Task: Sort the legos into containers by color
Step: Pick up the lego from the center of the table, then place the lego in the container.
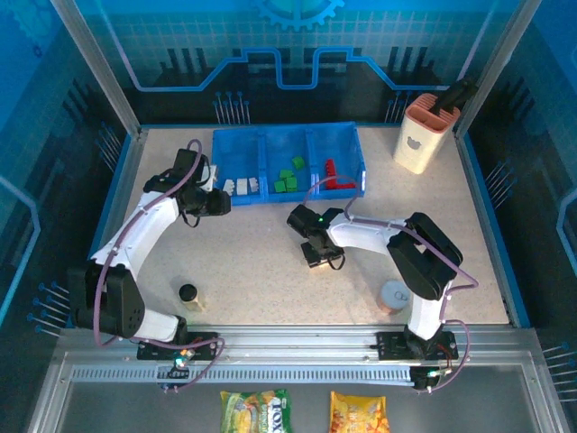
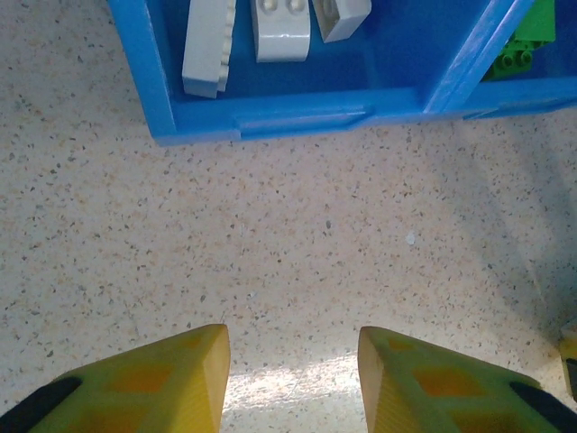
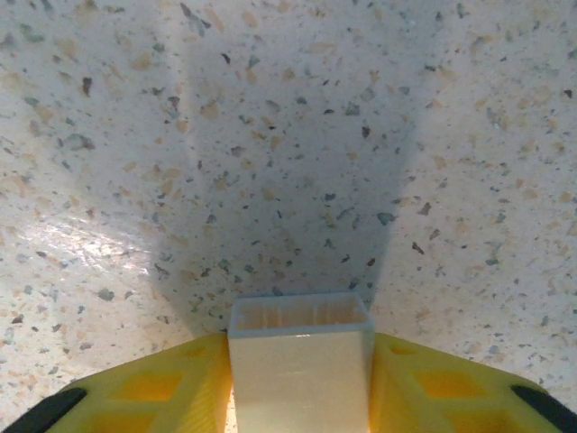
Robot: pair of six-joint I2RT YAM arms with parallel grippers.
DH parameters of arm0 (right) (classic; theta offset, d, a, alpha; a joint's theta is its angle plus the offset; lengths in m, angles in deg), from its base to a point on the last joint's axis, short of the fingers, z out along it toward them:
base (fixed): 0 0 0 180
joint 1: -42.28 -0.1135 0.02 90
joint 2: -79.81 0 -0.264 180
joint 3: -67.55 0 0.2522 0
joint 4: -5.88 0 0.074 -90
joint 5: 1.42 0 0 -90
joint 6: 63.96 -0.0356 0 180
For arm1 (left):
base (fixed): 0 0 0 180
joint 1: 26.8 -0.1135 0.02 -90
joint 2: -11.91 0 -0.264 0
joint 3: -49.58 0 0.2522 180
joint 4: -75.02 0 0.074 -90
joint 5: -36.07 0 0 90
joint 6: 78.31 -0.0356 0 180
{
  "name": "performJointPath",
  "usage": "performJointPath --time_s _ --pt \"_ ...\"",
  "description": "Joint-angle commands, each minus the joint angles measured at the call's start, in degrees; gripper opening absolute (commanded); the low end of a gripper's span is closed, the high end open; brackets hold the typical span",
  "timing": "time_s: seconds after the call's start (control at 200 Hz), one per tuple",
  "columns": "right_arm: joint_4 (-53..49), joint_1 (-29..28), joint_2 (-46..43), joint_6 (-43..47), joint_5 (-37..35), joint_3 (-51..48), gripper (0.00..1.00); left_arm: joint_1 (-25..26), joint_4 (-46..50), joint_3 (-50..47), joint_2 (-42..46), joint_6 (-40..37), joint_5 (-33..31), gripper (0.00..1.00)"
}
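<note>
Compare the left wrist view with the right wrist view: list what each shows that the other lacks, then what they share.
Left wrist: the blue tray with its near wall, white bricks in its left compartment, a green brick in the next, and the left gripper open over bare table. Right wrist: the right gripper shut on a white brick. Shared: speckled table and yellow fingers.

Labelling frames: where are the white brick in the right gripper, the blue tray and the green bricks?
white brick (image 3: pixel 300 370): right wrist view, its flat front face.
blue tray (image 2: pixel 270 117): left wrist view, near wall.
green bricks (image 1: pixel 281 185): top view, several bricks' tops.
</note>
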Motion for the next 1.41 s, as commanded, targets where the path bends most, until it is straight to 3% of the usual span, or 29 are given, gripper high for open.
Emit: performJointPath --time_s 0.0,0.38,0.895,1.401 --pt "-0.6 -1.0 1.0 -1.1 -0.1 -1.1 0.39 -0.4 -1.3 -0.9 1.7 -1.4 -0.6 0.43" --pt "-3.8 -4.0 0.8 -1.1 -2.1 4.8 0.37 -0.4 -2.8 -1.8 3.9 -1.1 -0.8 0.43" --pt "-4.9 -9.8 6.4 1.4 -2.1 23.3 0.36 -0.8 -5.2 -3.2 8.4 -0.9 -1.9 0.42" --pt "3.0 -10.9 13.0 4.5 -0.5 36.5 0.34 -1.8 -6.6 -4.2 11.1 -0.7 -3.2 0.43"
